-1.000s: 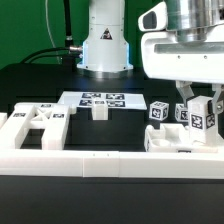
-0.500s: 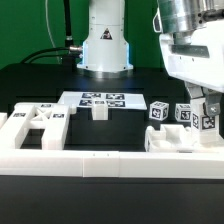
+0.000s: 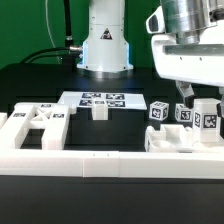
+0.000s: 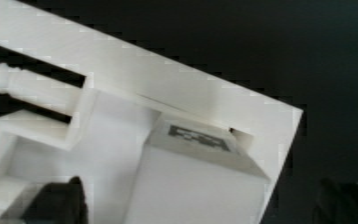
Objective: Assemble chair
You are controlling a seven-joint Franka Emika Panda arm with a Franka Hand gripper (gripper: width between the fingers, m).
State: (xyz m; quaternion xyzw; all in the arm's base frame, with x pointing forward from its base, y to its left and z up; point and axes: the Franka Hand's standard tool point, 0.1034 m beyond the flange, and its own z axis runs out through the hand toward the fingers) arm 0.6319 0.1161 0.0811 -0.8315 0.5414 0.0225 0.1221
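Observation:
Matte white chair parts with marker tags lie on the black table. A frame-like part (image 3: 35, 125) sits at the exterior view's left and a small post (image 3: 99, 110) in the middle. Two tagged posts (image 3: 158, 110) (image 3: 182, 113) stand at the right behind a flat slab (image 3: 175, 140). My gripper (image 3: 203, 103) hangs at the far right, straddling a third tagged post (image 3: 205, 120) with its jaws spread wide. In the wrist view this white part (image 4: 194, 150) fills the space between the dark fingers (image 4: 51, 200) of the gripper (image 4: 197, 205), with a dark gap beside it on one side.
The marker board (image 3: 100, 99) lies flat behind the small post. A long low white border wall (image 3: 70, 160) runs along the front. The robot's base (image 3: 105, 45) stands at the back centre, with cables to its left.
The jaws have spread apart from a shut stance around the rightmost post. The hand has shifted slightly at the right; the rightmost post has turned, but the other parts on the table have not moved.

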